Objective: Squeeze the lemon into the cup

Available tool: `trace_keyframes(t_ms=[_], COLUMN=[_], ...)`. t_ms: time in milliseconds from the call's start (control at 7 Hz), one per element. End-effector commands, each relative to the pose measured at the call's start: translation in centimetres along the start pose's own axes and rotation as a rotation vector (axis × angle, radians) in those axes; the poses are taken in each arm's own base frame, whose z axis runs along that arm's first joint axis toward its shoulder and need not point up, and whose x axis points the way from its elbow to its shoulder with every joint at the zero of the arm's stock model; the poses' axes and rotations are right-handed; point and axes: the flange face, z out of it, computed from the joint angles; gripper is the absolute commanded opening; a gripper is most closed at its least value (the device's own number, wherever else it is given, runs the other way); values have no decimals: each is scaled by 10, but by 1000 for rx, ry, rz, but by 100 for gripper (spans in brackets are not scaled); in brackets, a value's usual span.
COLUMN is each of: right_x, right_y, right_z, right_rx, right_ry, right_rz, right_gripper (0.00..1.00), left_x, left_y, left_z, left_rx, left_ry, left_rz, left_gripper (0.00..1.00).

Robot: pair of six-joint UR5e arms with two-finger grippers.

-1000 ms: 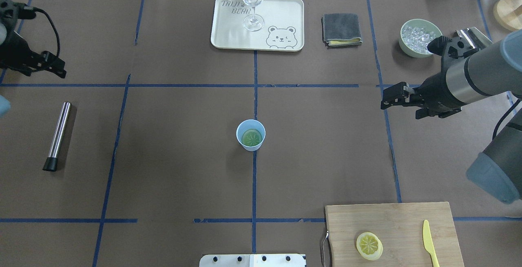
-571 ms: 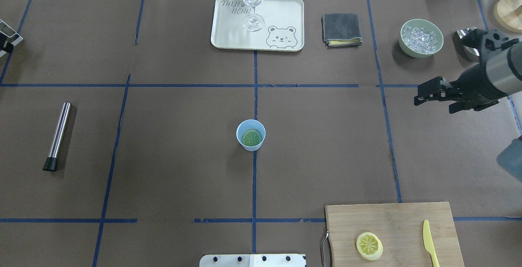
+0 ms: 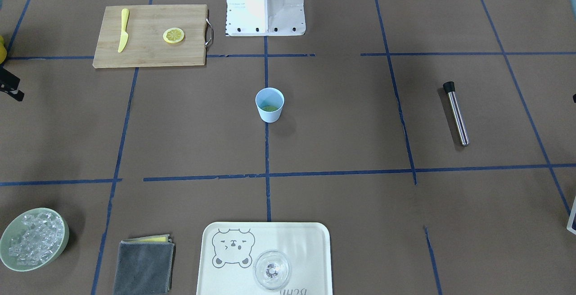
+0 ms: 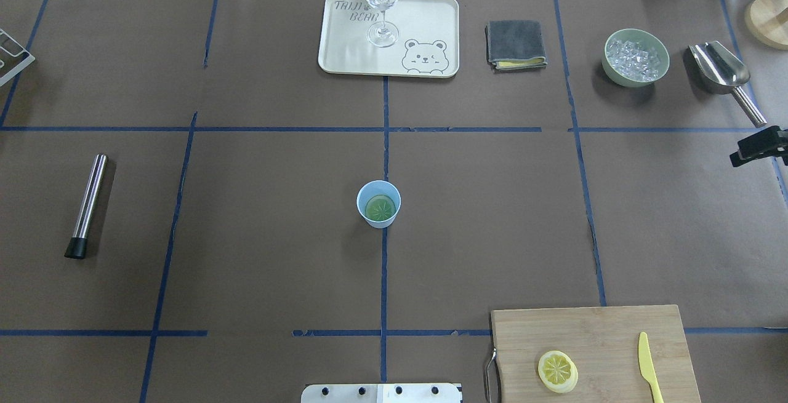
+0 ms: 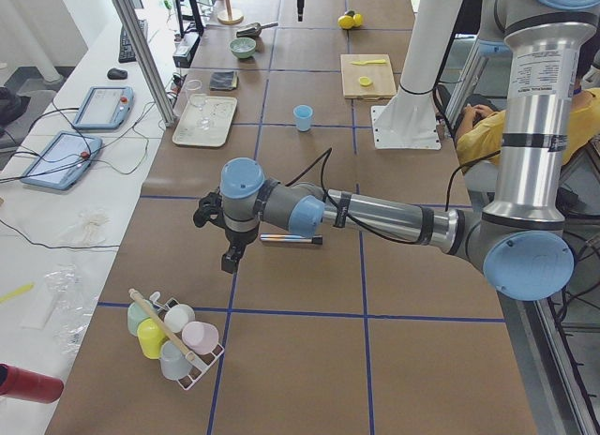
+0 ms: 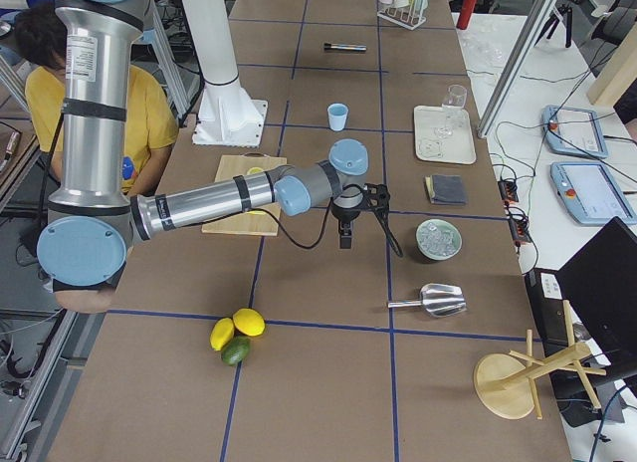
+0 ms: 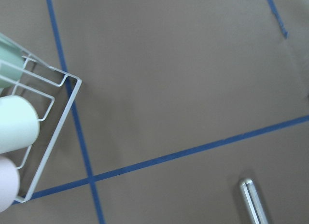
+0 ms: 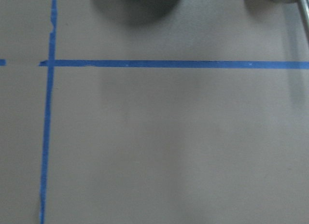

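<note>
The light blue cup (image 4: 378, 204) stands upright at the table's middle, with a green round slice lying in its bottom; it also shows in the front view (image 3: 270, 104). The lemon slice (image 4: 558, 371) lies flat on the wooden cutting board (image 4: 615, 329), near the yellow knife (image 4: 646, 366). Only the tip of my right gripper (image 4: 739, 157) shows, at the right edge and far from the cup and the lemon; I cannot tell its state. My left gripper (image 5: 228, 262) shows only in the exterior left view, hanging over the table's left end near a cup rack; I cannot tell its state.
A clear glass (image 4: 381, 3) stands on the bear tray (image 4: 431, 27) at the back. A grey cloth (image 4: 515, 45), a green ice bowl (image 4: 636, 57) and a metal scoop (image 4: 720, 71) lie back right. A steel rod (image 4: 89, 203) lies at the left. Whole fruits (image 6: 236, 338) lie beyond the right end.
Both arms have drawn back outward. The right gripper has moved right to the edge of the overhead view. The left gripper has left that view. The cup and the lemon have not moved.
</note>
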Motion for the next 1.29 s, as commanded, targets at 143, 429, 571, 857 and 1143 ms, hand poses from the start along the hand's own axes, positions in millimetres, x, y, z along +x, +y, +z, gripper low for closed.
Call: trace_keyframes(t_ms=[143, 429, 571, 857, 1143], right_x=[105, 133, 147, 160, 155], right_y=[3, 6, 13, 25, 18], right_z=[9, 27, 10, 10, -3], right_rx=[-93, -127, -93, -91, -67], right_ry=[-14, -45, -94, -68, 15], right_rz=[-78, -96, -53, -41, -65], right_gripper=[100, 100, 100, 100, 100], left_x=[-34, -41, -51, -49, -58], left_y=[19, 15, 27, 58, 58], left_z=[-5, -13, 2, 6, 17], left_rx=[-72, -157, -180, -195, -160], left_ry=[27, 56, 85, 93, 87], left_rz=[-59, -164, -195, -210, -169], left_gripper=[100, 100, 100, 100, 100])
